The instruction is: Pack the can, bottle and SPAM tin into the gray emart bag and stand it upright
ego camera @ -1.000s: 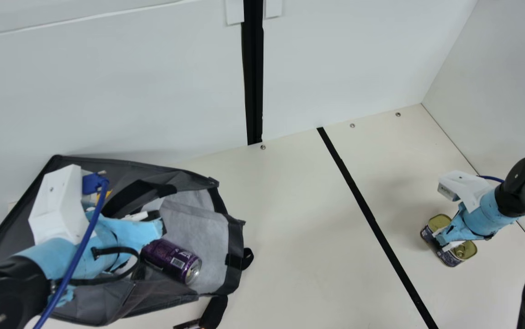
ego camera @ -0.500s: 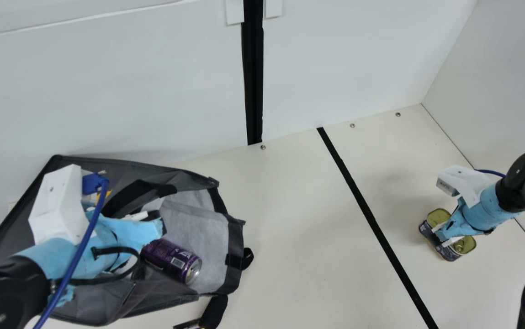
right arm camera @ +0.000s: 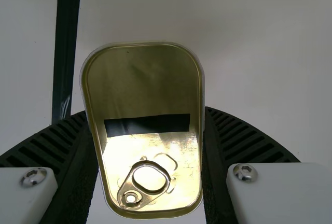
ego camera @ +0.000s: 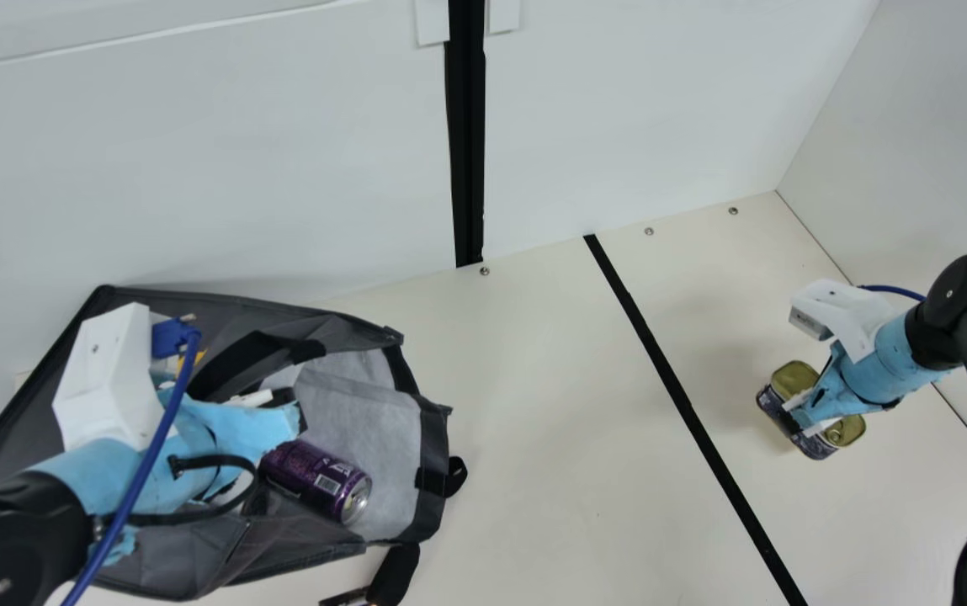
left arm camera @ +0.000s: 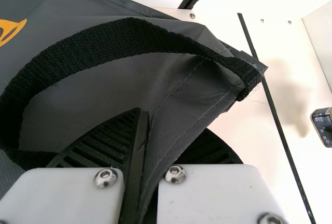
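Fingers of the right gripper were closed on the two long sides of the SPAM tin, whose gold lid and pull ring faced up toward the wrist camera. That tin was over at the right part of the cream surface, beyond the black tape line and well apart from the bag; whether its base touched down, I could not tell. Getting the tin packed seemed to be the step in hand, and the next move called for bringing it across, level and firmly gripped, to the bag's mouth, then letting go well inside. The gray emart bag lay on its side, its mouth turned toward the tin's side. Just within that mouth the purple can lay on its side, pull-tab end outward, and likely needed room left beside it. The left gripper pinched a fold of bag fabric beside a black handle, probably to keep the mouth open. I could not tell whether the bottle was inside. Standing the bag upright remained to be done.
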You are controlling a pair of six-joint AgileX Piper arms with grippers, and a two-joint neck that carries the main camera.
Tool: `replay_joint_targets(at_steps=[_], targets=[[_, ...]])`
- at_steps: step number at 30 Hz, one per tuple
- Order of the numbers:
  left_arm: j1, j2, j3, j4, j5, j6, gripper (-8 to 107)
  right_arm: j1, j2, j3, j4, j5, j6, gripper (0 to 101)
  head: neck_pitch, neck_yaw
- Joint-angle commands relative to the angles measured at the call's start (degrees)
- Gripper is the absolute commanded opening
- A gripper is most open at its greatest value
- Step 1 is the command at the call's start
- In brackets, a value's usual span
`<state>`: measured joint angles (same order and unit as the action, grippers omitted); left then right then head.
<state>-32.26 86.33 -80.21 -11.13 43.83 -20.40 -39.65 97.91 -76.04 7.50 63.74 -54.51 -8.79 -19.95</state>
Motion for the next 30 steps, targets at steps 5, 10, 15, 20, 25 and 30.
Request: replay_joint_targets(at_steps=[5,10,15,20,25,30], targets=[[0.00,0.00,0.00,0.00,0.00,0.00,-8,2.72,-2.67,0.06,-0.16,1.41,2.21,0,-1.21,-0.05],[0.00,0.00,0.00,0.00,0.00,0.00,-8,5.40,-5.26,0.72,-0.46,2.45,4.40,0,-1.21,-0.05],[0.00,0.00,0.00,0.00,0.00,0.00,-8,8.16,-7.74,1.56,-0.39,3.60,5.80,0,-1.21,-0.05],[0.00,0.00,0.00,0.00,0.00,0.00,-8,10.90,-9.63,2.31,-0.18,4.66,6.13,0,-1.21,-0.05],[0.00,0.00,0.00,0.00,0.00,0.00,-8,13.92,-11.29,2.98,0.11,5.60,5.92,0,-1.21,-0.05],[0.00,0.00,0.00,0.00,0.00,0.00,-8,17.39,-12.99,4.26,0.54,6.16,5.61,0,-1.21,-0.05]])
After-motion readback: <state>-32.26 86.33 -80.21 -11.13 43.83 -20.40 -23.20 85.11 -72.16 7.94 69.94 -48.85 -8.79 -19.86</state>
